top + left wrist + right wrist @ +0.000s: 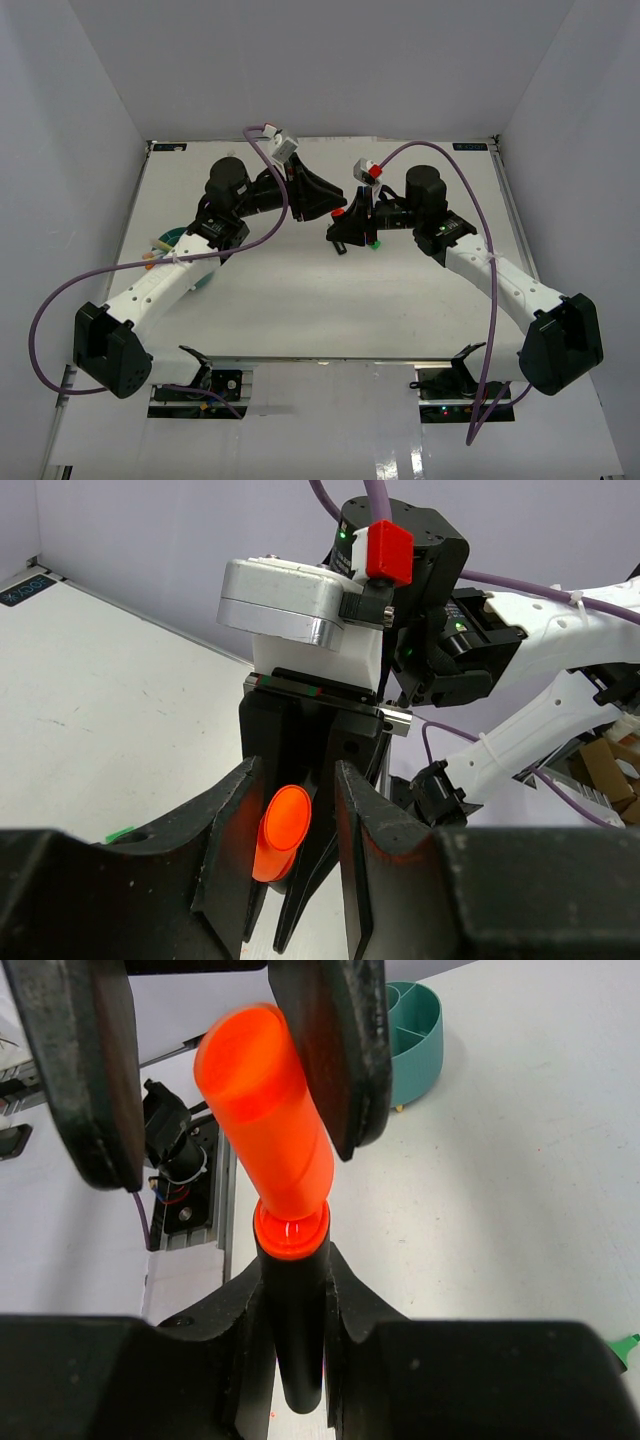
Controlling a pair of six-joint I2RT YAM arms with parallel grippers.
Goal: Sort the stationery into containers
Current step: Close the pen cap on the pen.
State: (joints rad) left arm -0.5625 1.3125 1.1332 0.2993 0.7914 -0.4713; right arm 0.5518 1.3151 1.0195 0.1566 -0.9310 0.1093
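Right end effector (295, 1290) pinches black marker (295, 1340) above mid table (520, 1160) | left end effector (295, 780) spread around its orange cap (268, 1110), one finger touching, probably to work the cap | teal tub (415, 1040) well apart

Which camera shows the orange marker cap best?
The right wrist view: the orange cap shows its whole length, atop the black marker. The left wrist view shows only its round end. The top view shows too little to tell.
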